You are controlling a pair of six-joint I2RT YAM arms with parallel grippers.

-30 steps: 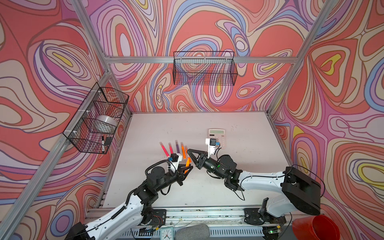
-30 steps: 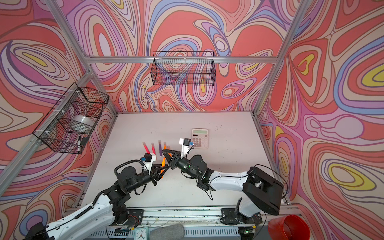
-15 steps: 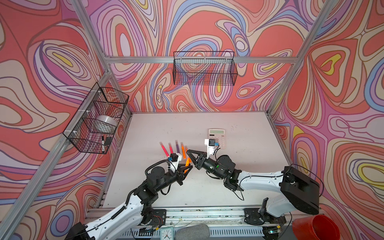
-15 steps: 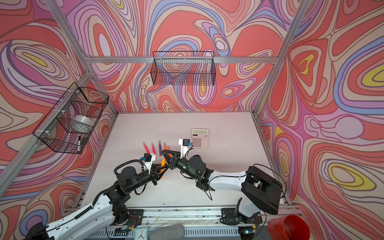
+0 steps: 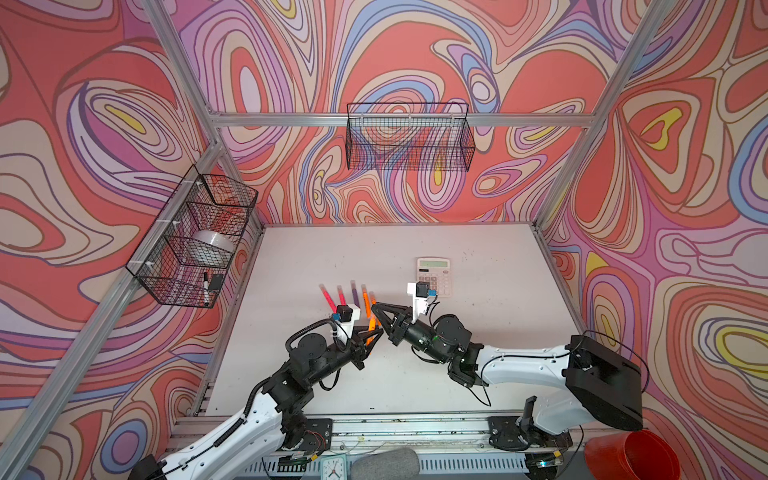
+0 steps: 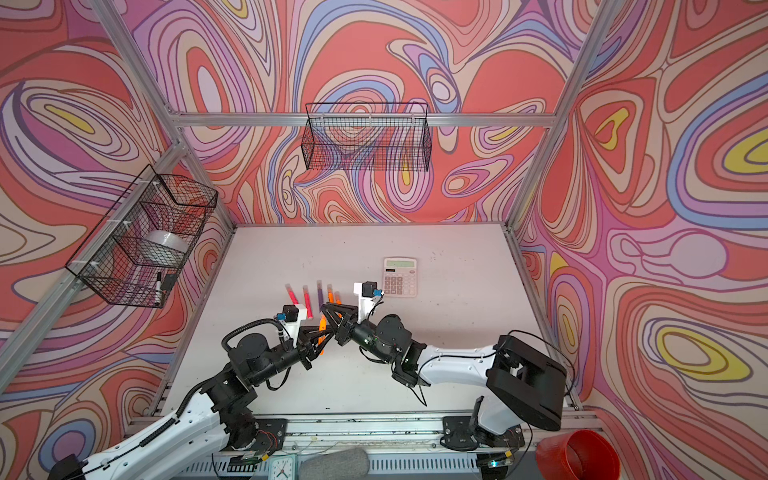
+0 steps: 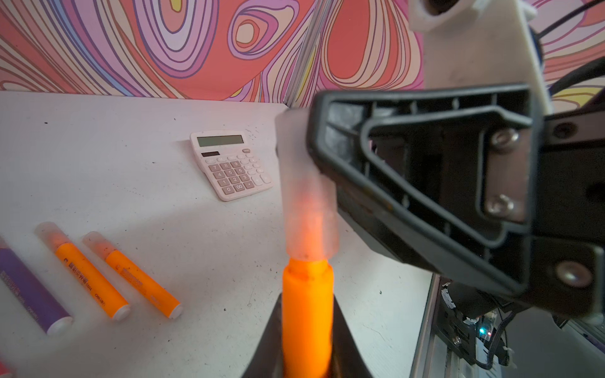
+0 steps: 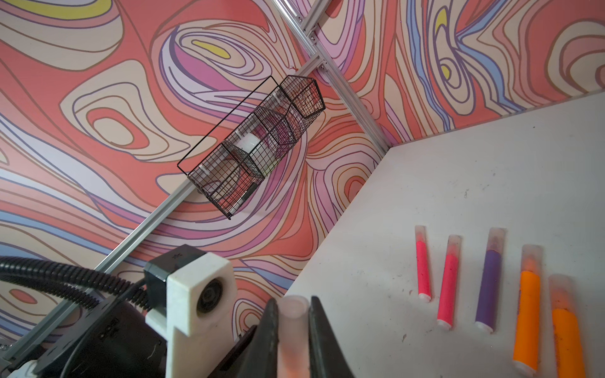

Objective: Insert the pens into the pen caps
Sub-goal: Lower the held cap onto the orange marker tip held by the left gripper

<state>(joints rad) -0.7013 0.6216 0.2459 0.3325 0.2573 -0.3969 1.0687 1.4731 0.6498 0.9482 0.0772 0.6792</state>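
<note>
Table (image 5: 291, 257): orange pen (image 7: 307, 311) tip rearward, inside cap (image 7: 309, 212).

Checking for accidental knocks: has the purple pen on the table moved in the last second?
No. The purple pen lies the same way, equally far left of the calculator.

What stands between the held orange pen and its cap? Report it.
Nothing visible does. The pen's tip is already inside the cap; only a short orange collar shows below the cap's rim.
</note>
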